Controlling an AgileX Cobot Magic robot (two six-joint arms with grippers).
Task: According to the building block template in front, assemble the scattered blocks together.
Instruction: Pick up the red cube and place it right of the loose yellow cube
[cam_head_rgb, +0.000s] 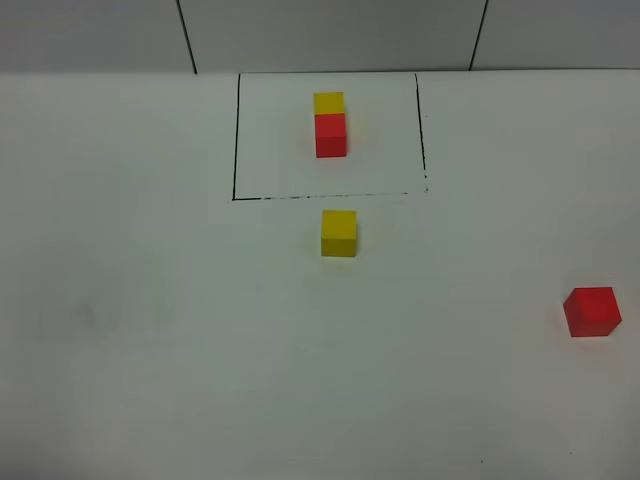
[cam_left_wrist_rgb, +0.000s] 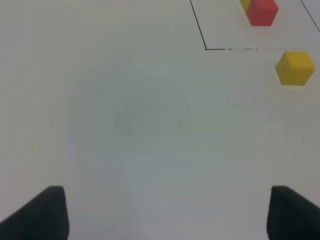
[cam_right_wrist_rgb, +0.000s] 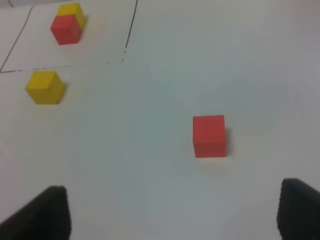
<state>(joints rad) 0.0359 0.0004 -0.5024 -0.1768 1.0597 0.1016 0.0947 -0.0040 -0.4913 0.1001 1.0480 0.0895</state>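
Note:
The template is a yellow cube joined to a red cube inside a thin black drawn rectangle at the back middle; it also shows in the left wrist view and the right wrist view. A loose yellow cube sits just in front of the rectangle. A loose red cube sits at the far right. My left gripper is open and empty, far from the cubes. My right gripper is open and empty, short of the red cube. Neither gripper shows in the exterior view.
The white table ends at a grey wall behind the template.

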